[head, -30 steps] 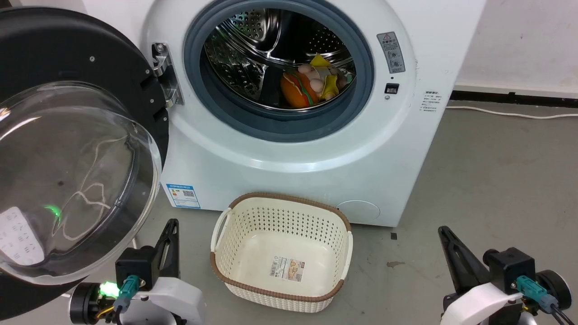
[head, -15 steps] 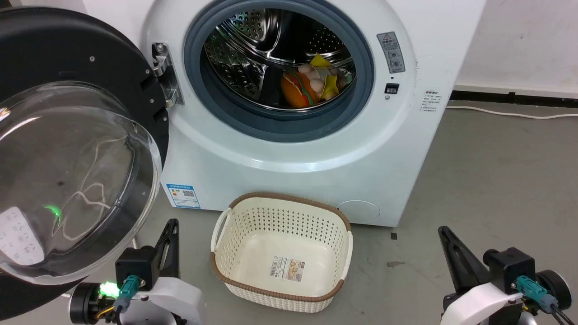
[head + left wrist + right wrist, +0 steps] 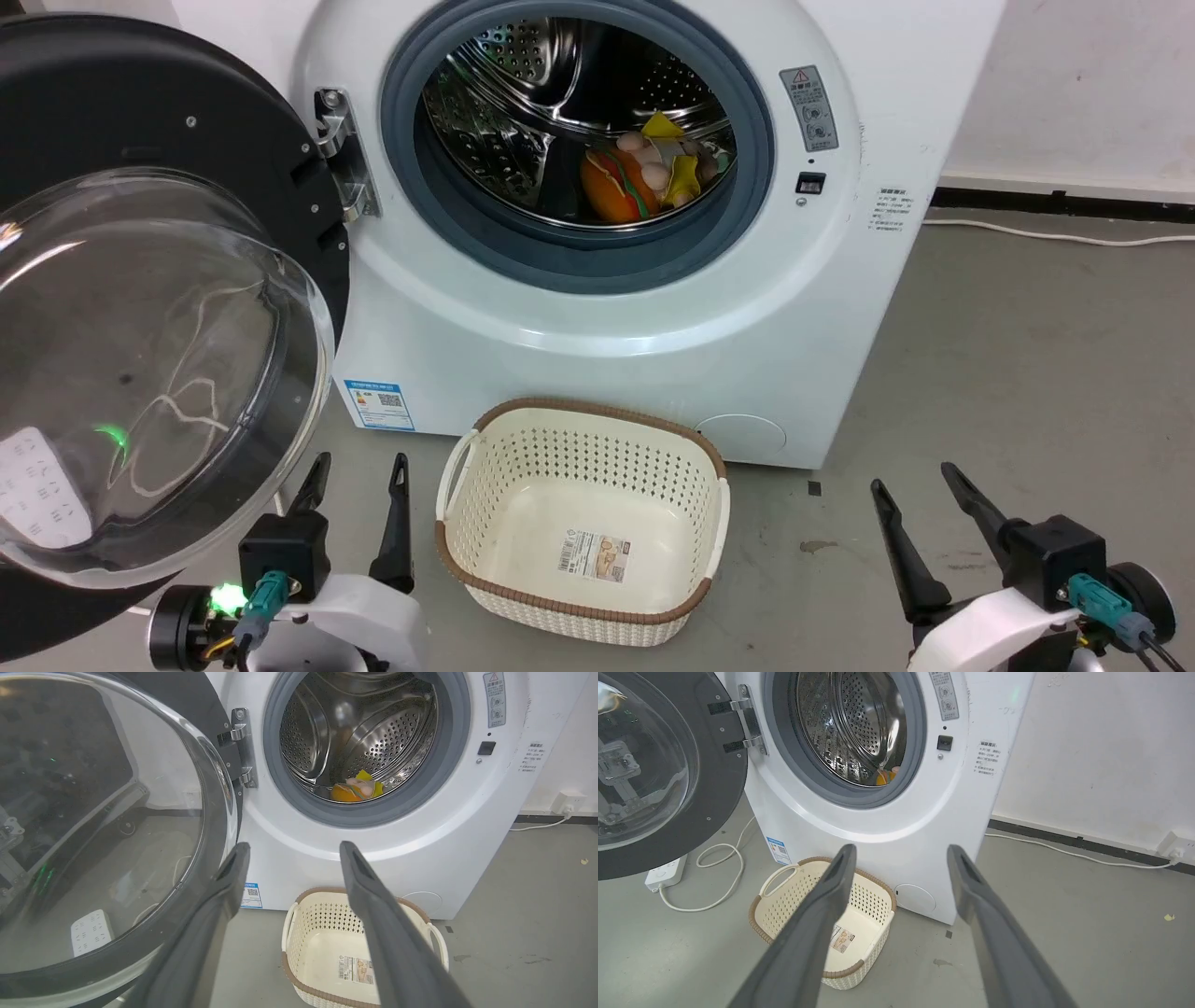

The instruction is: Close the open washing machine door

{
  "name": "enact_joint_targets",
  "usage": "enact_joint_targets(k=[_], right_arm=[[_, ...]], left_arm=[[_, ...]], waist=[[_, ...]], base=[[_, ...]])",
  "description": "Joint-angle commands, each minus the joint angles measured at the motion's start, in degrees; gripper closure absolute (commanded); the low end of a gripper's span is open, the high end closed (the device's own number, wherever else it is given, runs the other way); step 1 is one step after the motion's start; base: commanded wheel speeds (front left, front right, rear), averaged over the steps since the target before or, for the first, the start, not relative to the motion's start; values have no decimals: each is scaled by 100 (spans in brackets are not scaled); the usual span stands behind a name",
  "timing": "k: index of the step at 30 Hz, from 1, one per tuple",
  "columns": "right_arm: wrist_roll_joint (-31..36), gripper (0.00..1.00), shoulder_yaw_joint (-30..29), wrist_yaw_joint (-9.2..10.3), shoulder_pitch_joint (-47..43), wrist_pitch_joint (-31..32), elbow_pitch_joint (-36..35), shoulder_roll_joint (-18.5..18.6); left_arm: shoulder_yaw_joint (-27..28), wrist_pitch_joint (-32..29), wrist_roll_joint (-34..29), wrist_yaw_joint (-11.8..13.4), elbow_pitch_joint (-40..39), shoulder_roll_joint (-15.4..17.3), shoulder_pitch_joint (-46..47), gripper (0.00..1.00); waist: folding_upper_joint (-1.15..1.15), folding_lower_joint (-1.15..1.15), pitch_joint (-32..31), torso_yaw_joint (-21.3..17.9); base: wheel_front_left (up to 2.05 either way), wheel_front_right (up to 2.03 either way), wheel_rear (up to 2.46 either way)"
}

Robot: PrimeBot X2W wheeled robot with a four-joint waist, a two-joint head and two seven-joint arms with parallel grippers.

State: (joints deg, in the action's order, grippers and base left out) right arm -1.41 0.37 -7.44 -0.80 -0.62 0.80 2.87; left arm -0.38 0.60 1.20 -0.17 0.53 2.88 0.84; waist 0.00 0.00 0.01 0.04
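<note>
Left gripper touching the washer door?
Cannot tell: in the left wrist view a finger of the left gripper overlaps the washing machine door rim; depth unclear.

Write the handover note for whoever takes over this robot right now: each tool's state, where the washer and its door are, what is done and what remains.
The left tool is open and empty, low beside the door's glass bowl.
The right tool is open and empty, above the grey floor to the right of the basket.
The large round door with glossy black rim and clear glass bowl is swung wide open on its hinge, at the robot's left.
The big white front-loading washing machine has colourful toys in its drum.
The cream perforated plastic basket stands on the floor in front of it.
Done: nothing. Left: push the door shut.
</note>
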Motion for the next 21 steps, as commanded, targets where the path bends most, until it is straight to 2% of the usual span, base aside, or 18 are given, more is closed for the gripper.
enact_joint_targets(k=[1, 8, 21], right_arm=[[-88, 0, 20, 0, -32, -55, 24, 0], [-204, 0, 47, -1, -58, -139, 66, 0], [-453, 0, 71, -1, -123, -294, 146, 0]], left_arm=[[-13, 56, 60, -4, 22, 0, -46, 0], [-28, 140, 210, -8, 28, 0, -76, 0], [232, 296, 924, 20, -176, 0, -148, 0]], waist=[[0, 0, 0, 2], [0, 0, 3, 20], [0, 0, 5, 149]], base=[[0, 0, 0], [0, 0, 0], [0, 0, 0]])
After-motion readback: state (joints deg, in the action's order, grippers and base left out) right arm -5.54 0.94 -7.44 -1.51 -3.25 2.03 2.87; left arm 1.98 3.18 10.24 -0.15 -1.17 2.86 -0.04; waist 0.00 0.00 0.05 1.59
